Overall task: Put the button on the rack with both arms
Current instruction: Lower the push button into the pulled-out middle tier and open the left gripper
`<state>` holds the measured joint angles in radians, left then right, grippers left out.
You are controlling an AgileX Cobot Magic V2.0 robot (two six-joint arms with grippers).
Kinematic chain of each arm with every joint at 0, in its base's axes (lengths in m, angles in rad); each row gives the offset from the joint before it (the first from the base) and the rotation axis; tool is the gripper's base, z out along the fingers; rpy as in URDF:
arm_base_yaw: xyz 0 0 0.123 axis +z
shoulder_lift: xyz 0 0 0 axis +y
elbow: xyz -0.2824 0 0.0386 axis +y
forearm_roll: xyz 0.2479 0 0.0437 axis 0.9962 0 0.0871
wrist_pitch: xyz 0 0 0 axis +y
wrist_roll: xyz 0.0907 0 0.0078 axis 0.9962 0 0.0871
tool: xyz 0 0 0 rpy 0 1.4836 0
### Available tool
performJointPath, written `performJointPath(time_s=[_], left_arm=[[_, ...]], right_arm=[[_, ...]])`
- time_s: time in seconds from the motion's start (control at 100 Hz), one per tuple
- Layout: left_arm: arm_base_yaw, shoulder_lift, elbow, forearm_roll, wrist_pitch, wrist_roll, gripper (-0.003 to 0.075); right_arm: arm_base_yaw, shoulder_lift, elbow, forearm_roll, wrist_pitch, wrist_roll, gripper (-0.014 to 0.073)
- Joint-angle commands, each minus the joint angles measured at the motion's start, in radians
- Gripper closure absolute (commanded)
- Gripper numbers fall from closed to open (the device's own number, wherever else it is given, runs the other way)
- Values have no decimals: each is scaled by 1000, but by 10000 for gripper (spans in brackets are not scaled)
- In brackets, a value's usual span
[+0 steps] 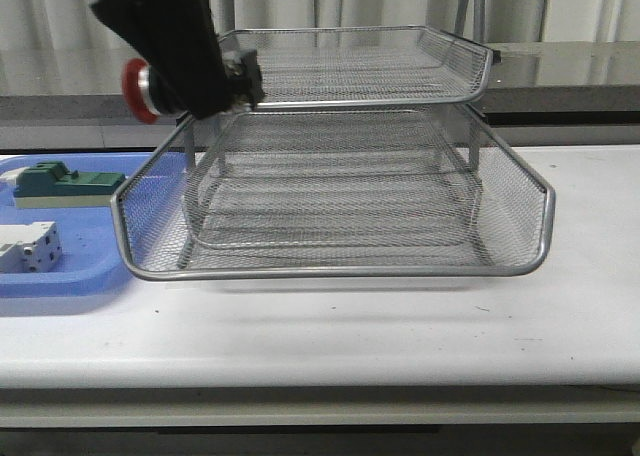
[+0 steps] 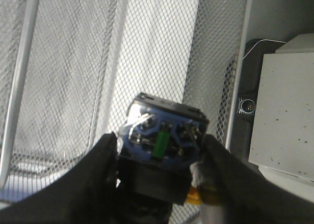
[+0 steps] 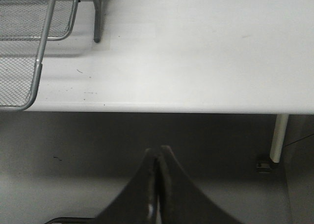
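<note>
My left arm holds the button [image 1: 140, 91] up at the left end of the rack's top tray [image 1: 400, 51]; its red head points left. In the left wrist view the button's blue rear block [image 2: 164, 135] sits between the black fingers [image 2: 95, 175], with the left gripper [image 2: 159, 160] shut on it above the mesh. The silver wire-mesh rack [image 1: 340, 266] stands mid-table with a lower tray pulled forward. My right gripper [image 3: 158, 153] is shut with nothing in it, held off the table's front edge, the rack's corner [image 3: 29, 94] beyond it.
A flat blue tray [image 1: 60, 271] lies at the left with a green block [image 1: 60, 184] and a white terminal block [image 1: 28, 248] on it. A grey box [image 2: 284, 111] shows beyond the rack. A table leg [image 3: 278, 135] stands below the edge.
</note>
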<state>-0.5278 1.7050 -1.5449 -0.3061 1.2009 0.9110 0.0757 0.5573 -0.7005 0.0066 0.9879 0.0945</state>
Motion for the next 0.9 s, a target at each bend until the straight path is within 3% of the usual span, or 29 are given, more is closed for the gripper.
performJointPath(time_s=[0.0, 0.29, 0.5, 0.62, 0.81, 0.89], left_arm=[[-30, -11, -23, -35, -90, -13, 741], [-82, 68, -23, -35, -276, -13, 740], [-84, 108, -25, -35, -271, -13, 728], [-84, 115, -25, -35, -253, -13, 615], [-84, 115, -25, -35, -250, -14, 311], [-84, 115, -25, -37, -250, -14, 253]], right_arm=[[2, 2, -34, -7, -53, -5, 662], [2, 2, -34, -7, -53, -5, 662], [2, 2, -34, -7, -53, -5, 662], [2, 2, -34, -7, -53, -5, 662], [2, 2, -34, -7, -53, -5, 662], [2, 2, -34, -7, -53, -5, 662]])
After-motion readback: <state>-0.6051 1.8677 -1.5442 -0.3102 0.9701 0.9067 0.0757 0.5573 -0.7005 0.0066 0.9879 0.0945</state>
